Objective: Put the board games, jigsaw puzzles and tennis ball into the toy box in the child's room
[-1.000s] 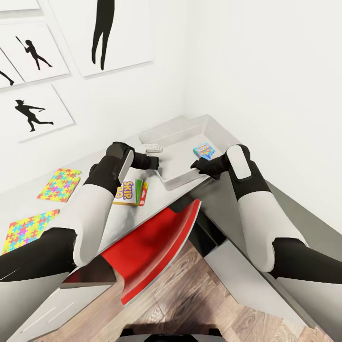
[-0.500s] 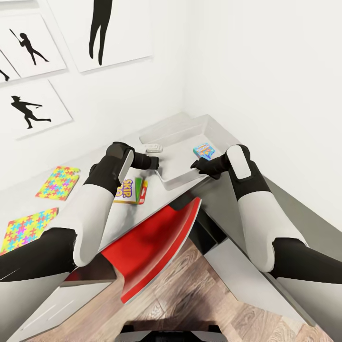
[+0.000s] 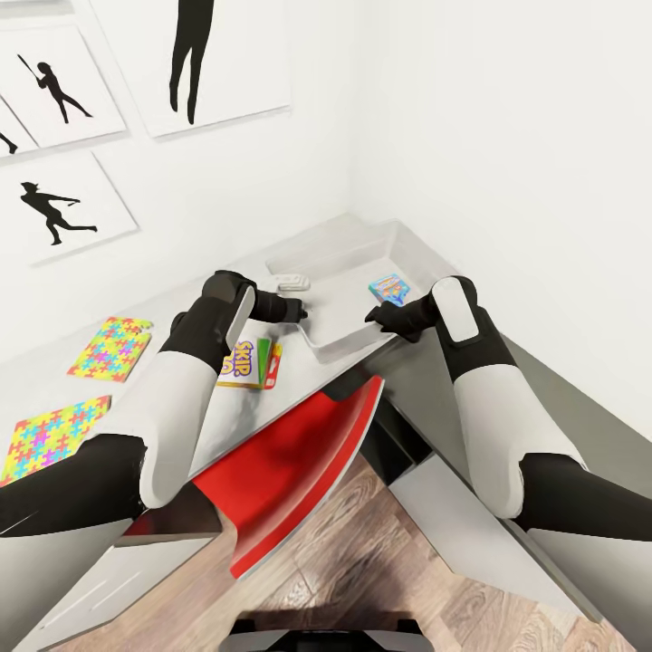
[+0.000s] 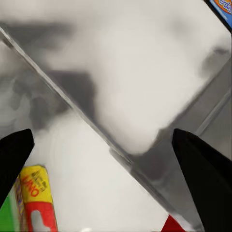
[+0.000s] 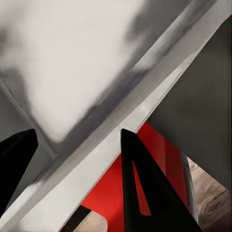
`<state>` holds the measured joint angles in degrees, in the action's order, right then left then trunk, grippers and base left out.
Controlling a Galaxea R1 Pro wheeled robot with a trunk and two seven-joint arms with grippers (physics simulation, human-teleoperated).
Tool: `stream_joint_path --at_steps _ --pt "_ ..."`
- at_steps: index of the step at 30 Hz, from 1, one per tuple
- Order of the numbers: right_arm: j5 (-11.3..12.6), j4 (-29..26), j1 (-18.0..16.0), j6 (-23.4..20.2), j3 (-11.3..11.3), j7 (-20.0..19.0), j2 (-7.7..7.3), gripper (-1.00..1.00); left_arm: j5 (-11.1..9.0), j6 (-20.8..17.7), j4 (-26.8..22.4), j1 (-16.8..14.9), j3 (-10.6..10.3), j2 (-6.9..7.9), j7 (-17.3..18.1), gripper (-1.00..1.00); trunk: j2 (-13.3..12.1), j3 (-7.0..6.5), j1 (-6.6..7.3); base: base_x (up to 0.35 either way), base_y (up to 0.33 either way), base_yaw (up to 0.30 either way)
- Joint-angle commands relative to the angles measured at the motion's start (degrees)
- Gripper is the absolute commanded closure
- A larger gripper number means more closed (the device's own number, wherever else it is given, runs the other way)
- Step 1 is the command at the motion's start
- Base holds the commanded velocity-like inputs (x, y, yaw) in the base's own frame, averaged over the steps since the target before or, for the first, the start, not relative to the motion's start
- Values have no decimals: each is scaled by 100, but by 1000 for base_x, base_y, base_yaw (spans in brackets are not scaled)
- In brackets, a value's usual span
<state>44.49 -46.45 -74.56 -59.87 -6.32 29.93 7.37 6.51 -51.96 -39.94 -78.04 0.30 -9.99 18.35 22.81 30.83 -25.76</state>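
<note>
Toy box: long shallow light grey bin (image 3: 349, 299), in the corner of the white-topped desk (image 3: 181, 426), against the white walls.

Contents: small blue-lidded colourful game box (image 3: 389, 288) by the bin's far side; a small white item (image 3: 292, 282) at its back rim, too small to identify.

Beside the bin, on the left: green-white "Skip-Bo" box (image 3: 249, 364).

Further left: two multicolour jigsaw squares (image 3: 110, 348) (image 3: 50, 436).

Left pincer (image 3: 297, 312), jaws wide, has edged nearer the bin's left wall.

Right pincer (image 3: 373, 316), jaws apart, astride the near rim; unchanged.

Judgement: bin being repositioned or steadied.

Clearance: red chair (image 3: 290, 462) just below the desk edge; walls close behind the bin.
</note>
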Motion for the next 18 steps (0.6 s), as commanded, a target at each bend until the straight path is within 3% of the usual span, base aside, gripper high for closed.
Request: stream_joint_path --at_steps 1,2,18 --pt "86 -5 -6 -13 -19 57 7 100 60 -16 -5 -3 2 -1 46 -100 11 8 -3 0 0 0" --pt "86 -5 -6 -13 -19 57 8 -100 60 -16 -5 -3 1 -1 49 -100 11 8 -3 0 0 0" --pt "88 -5 -6 -13 -19 57 10 -100 61 -16 -8 -4 5 -1 55 -100 11 8 -3 0 0 0"
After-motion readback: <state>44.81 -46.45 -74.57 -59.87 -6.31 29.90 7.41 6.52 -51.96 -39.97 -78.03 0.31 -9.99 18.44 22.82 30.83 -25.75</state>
